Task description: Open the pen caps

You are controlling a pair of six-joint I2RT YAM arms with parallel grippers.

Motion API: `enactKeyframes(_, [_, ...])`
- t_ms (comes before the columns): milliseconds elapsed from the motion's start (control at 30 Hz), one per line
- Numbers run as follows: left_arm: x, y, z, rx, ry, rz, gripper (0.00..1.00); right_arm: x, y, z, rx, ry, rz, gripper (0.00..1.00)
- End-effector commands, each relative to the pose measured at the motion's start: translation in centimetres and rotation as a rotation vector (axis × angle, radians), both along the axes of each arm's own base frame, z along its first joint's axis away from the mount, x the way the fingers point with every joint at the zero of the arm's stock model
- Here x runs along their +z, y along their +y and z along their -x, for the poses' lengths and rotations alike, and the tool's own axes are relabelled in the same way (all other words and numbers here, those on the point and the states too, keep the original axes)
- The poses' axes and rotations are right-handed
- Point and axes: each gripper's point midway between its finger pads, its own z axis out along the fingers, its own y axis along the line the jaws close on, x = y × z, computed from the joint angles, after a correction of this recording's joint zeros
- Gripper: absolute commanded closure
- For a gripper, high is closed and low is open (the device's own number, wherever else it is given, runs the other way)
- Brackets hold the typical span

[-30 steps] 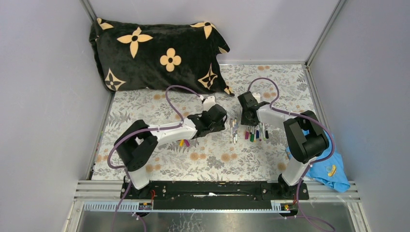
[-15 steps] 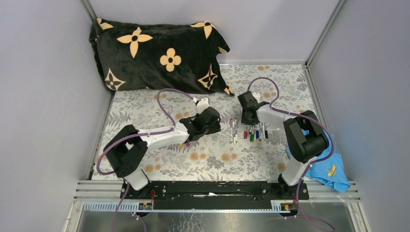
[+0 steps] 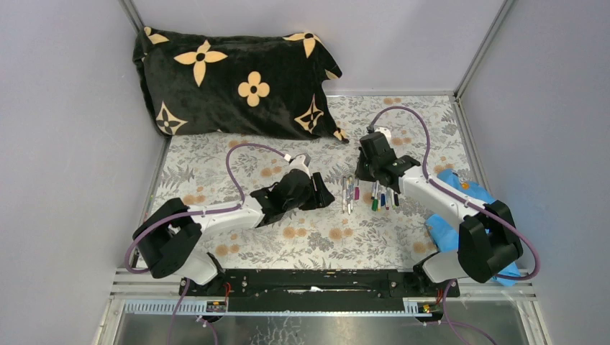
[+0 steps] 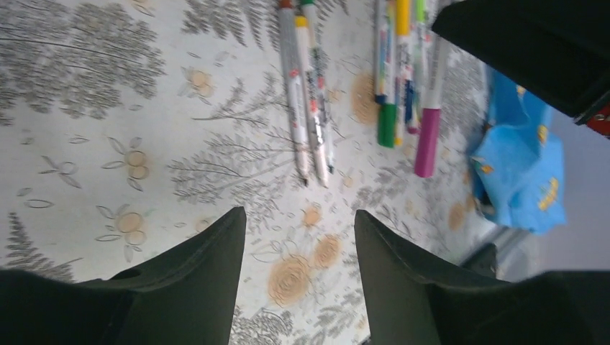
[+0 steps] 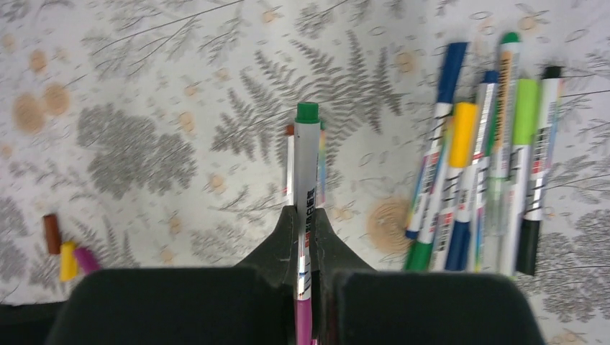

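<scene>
Looks like the right gripper (image 5: 306,219) lifted one pen (image 5: 306,162) off the row (image 5: 489,165), clamped on its barrel; left gripper (image 4: 298,215) sits to its left, fingers apart.

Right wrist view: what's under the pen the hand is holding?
Three pens lie on the floral cloth beneath the held pen; it and the right hand cover their near ends.

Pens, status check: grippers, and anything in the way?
Left gripper open, empty. Right gripper shut on a pen. Three loose caps lie apart from the pen row.
</scene>
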Motion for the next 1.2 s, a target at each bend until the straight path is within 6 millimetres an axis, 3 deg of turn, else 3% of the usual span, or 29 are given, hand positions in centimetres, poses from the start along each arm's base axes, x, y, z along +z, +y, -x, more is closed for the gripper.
enactKeyframes(0, [4.4,-2.8,1.2,-0.129,-0.068,0.224,0.37,2.5,3.1,1.2,0.048,-0.034,-0.072,1.0])
enactKeyframes(233, [5.6,-3.1,3.0,-0.172,-0.066,0.297,0.37,3.7,6.0,2.7,0.091,-0.061,-0.11,1.0])
enactKeyframes(700, [4.9,-3.6,4.6,-0.186,-0.036,0.323,0.41,5.6,9.4,3.8,0.121,-0.1,-0.162,1.0])
enactKeyframes(1067, [4.6,-3.4,4.3,-0.152,-0.033,0.331,0.56,5.8,10.3,4.6,0.129,-0.105,-0.171,1.0])
enactKeyframes(1167, [4.6,-3.4,4.3,-0.153,-0.033,0.333,0.64,5.7,10.4,4.7,0.129,-0.107,-0.172,1.0])
